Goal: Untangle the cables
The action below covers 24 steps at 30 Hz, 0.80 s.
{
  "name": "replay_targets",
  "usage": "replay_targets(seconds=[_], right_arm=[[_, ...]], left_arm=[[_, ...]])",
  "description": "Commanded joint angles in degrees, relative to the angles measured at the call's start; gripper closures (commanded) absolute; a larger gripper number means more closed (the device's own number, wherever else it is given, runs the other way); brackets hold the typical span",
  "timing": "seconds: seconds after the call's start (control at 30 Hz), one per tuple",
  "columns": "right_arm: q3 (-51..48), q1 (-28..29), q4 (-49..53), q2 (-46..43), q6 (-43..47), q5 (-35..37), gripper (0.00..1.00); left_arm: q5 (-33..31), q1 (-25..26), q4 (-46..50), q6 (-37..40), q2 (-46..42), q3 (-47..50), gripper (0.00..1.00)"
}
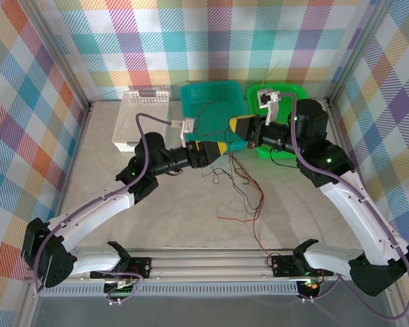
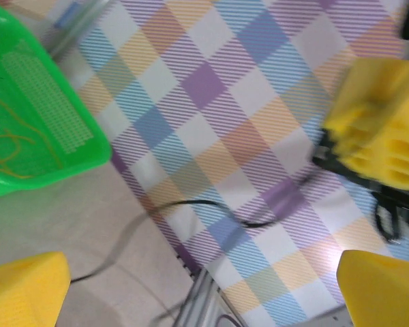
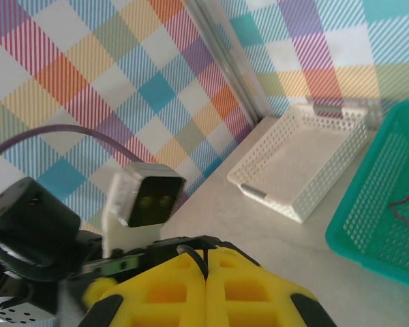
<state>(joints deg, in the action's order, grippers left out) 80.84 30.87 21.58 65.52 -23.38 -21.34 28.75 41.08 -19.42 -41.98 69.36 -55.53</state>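
A loose tangle of thin black cables lies mid-table, and a red cable trails from it toward the near edge. My right gripper is shut, its yellow fingers pinching a black cable at their seam. This cable hangs slack from the right gripper's yellow fingers across the left wrist view. My left gripper stands wide open just below the right one, with nothing between its fingers. An orange cable lies in the green basket.
At the back stand a white basket, a teal basket holding thin wires, and the green basket. Checked walls close in the sides and back. The two wrists are very close together.
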Motion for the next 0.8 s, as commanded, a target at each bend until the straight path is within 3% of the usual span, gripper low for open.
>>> replay_targets(seconds=[0.0,0.33,0.4,0.47,0.5,0.57,0.73,0.77], right_arm=[[-1.27,-0.45,-1.9,0.47,-2.98,-5.98,1.0],[-1.65,-0.55,-2.33,0.87,-5.99,-11.25,1.0],[-1.9,-0.55,-2.34,1.0,-6.43,-11.93,1.0],[-2.32,-0.55,-2.8,1.04,-7.07,-12.73,1.0],[-2.64,-0.55,-3.14,1.11,-7.41,-13.18,1.0],[-3.03,-0.55,-3.49,1.19,-7.89,-13.72,1.0],[-4.4,-0.55,-4.22,0.81,-8.44,-15.26,1.0],[-4.75,-0.55,-4.11,0.55,-8.29,-14.81,1.0]], left_arm=[[1.9,2.55,-2.98,4.08,-0.62,-0.33,0.0],[-3.13,6.61,13.86,17.97,1.78,-7.74,0.01],[-4.06,6.65,15.53,19.67,1.49,-8.48,0.07],[-5.53,6.69,17.2,20.84,1.35,-9.2,0.25],[-6.04,6.64,17.52,21.18,1.38,-9.38,0.42],[-7.41,6.64,18.12,21.21,1.36,-9.51,0.65],[-10.33,6.6,18.59,21.41,0.82,-9.26,1.0],[-11.5,6.59,18.8,21.26,0.52,-9.25,1.0]])
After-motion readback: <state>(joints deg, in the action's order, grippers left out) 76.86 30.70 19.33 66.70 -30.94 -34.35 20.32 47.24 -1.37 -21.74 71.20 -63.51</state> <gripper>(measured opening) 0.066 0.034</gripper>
